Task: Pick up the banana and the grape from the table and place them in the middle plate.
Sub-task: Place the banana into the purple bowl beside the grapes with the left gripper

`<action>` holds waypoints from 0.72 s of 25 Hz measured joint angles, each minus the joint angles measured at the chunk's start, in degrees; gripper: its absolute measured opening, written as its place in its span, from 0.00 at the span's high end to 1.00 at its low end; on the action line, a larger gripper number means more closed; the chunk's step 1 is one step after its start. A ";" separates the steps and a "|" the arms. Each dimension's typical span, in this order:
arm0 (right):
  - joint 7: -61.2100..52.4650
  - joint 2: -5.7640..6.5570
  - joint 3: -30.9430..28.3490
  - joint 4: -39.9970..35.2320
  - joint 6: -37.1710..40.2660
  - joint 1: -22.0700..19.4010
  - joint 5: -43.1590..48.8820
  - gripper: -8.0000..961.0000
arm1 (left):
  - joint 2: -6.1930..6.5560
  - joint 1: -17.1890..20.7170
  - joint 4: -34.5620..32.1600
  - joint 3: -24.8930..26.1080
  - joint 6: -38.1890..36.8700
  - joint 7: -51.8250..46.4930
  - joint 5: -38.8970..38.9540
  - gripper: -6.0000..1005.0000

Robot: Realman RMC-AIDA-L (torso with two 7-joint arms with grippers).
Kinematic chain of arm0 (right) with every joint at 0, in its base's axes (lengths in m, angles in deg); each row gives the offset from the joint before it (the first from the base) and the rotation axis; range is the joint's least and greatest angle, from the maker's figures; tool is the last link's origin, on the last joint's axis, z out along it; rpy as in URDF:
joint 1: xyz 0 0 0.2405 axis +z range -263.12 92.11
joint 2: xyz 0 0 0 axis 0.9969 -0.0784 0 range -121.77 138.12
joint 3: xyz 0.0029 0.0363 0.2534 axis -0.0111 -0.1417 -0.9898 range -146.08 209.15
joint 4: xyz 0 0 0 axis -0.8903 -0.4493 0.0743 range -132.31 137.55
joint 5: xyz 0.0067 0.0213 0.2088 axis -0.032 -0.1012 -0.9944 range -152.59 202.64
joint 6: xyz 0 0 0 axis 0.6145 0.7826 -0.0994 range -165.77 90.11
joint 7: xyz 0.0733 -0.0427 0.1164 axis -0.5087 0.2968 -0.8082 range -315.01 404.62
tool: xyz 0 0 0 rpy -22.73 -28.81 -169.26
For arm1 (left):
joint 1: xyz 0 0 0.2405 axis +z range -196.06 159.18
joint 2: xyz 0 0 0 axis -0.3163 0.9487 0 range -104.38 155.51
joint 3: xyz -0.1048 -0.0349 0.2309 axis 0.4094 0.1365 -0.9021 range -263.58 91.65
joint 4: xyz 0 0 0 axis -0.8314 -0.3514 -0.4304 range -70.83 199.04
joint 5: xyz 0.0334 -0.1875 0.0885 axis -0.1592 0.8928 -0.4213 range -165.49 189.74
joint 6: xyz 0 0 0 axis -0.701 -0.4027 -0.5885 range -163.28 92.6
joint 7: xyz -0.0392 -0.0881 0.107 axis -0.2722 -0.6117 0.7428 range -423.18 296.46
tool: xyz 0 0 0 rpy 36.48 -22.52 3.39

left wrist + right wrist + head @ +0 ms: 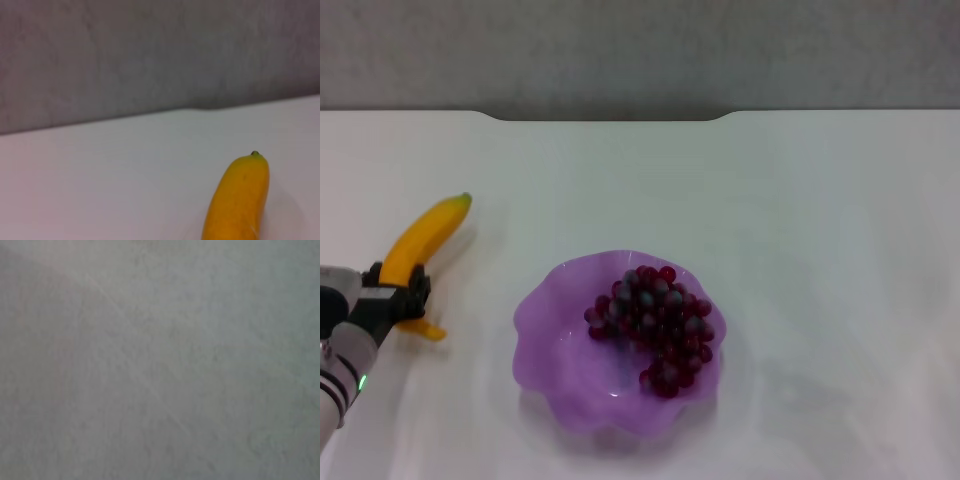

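At the far left of the head view, the left tool (402,290) is seen astride the lower part of the banana (428,235), its dark fingers set against both flanks and apparently pinching it, while the fruit is held just above the white tabletop (820,200) with its green tip pointing away. To the right, the grape (658,322) is already settled inside the middle plate (545,325), so only the banana is judged left to move. A firm hold should be confirmed before lifting higher, the fruit kept level and lowered beside the bunch; the right tool is not seen.
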 joint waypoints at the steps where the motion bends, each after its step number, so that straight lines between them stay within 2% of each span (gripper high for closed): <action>1: -0.01 0.01 0.00 0.01 -0.31 0.00 0.00 0.99 | 0.01 0.15 0.51 0.00 -0.91 -0.04 0.00 0.48; 12: -0.13 0.12 0.10 0.22 -2.60 -0.08 0.00 0.99 | 0.26 2.79 10.30 -0.33 -5.74 -0.09 -5.24 0.48; 16: -0.15 0.21 0.10 0.22 -2.76 -0.37 0.00 0.99 | 0.74 6.38 17.05 0.08 -9.99 0.40 -11.35 0.48; 18: -0.16 0.29 0.10 0.22 -2.85 -0.43 0.00 0.99 | 1.36 9.20 21.25 0.24 -12.33 0.55 -15.26 0.48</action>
